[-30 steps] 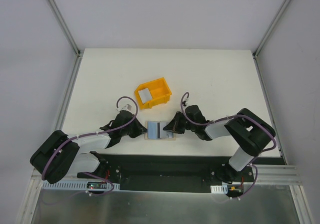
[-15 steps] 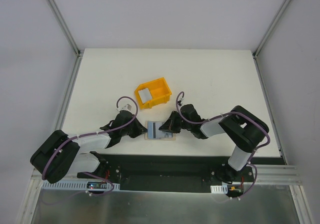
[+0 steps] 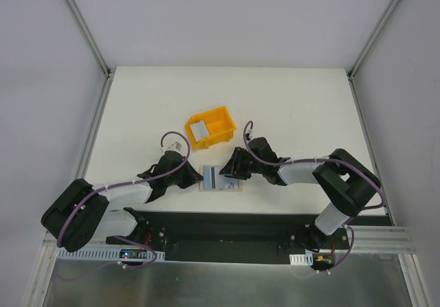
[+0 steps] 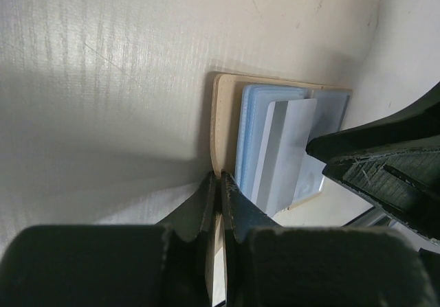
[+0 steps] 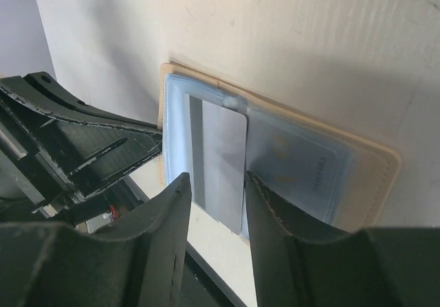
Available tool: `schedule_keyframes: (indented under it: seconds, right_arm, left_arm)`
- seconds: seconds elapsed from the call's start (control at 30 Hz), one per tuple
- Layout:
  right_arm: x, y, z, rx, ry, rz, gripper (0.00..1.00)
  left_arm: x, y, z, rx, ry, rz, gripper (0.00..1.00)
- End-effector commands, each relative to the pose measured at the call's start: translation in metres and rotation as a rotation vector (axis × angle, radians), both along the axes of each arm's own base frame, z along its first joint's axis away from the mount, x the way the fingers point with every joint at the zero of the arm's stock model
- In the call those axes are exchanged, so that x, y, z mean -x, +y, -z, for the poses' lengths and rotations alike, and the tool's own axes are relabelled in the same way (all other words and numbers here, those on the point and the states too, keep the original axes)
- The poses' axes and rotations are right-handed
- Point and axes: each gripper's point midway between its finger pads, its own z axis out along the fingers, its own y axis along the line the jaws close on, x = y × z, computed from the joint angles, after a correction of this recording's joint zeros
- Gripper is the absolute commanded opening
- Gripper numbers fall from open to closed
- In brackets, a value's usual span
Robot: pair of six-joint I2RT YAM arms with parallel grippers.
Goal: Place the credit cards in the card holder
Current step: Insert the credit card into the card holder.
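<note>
White table [image 3: 309,108], pale walls [image 3: 220,18] around it — we see the left claw [image 4: 218,183] clamped on the open holder's [image 4: 221,115] edge, the right claw [image 5: 216,183] parted above a card [image 5: 218,142], and the bin [image 3: 221,125] just beyond.

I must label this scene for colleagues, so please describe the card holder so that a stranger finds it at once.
On the white table, look on the near side of the yellow bin, between the left gripper and the right gripper. The card holder lies open and flat there. Only it is beige with pale blue pockets, a silvery card on top.
</note>
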Motion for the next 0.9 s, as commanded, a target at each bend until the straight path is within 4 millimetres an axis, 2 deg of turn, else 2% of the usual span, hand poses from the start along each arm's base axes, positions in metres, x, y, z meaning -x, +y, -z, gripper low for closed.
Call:
schedule_keyframes:
  seconds: [0.0,0.3,0.5,0.67,0.87]
  right_arm:
    - [-0.005,0.013,-0.008,0.001,-0.018,-0.045,0.40]
    - [0.001,0.025,-0.003,0.002,0.020,-0.091,0.37]
    - [0.004,0.040,-0.015,-0.048,0.014,-0.110,0.29]
    - [0.004,0.047,-0.022,-0.073,0.009,-0.129,0.28]
    - [0.000,0.032,-0.031,0.047,-0.089,-0.164,0.32]
  left_arm:
    - [-0.014,-0.002,-0.012,-0.015,-0.051,-0.005,0.00]
    - [-0.012,-0.003,-0.011,0.001,-0.045,0.002,0.00]
    - [-0.011,-0.005,-0.009,0.005,-0.036,0.007,0.00]
    - [-0.009,-0.004,-0.008,0.005,-0.033,0.009,0.00]
    - [-0.008,-0.003,-0.011,0.009,-0.046,0.011,0.00]
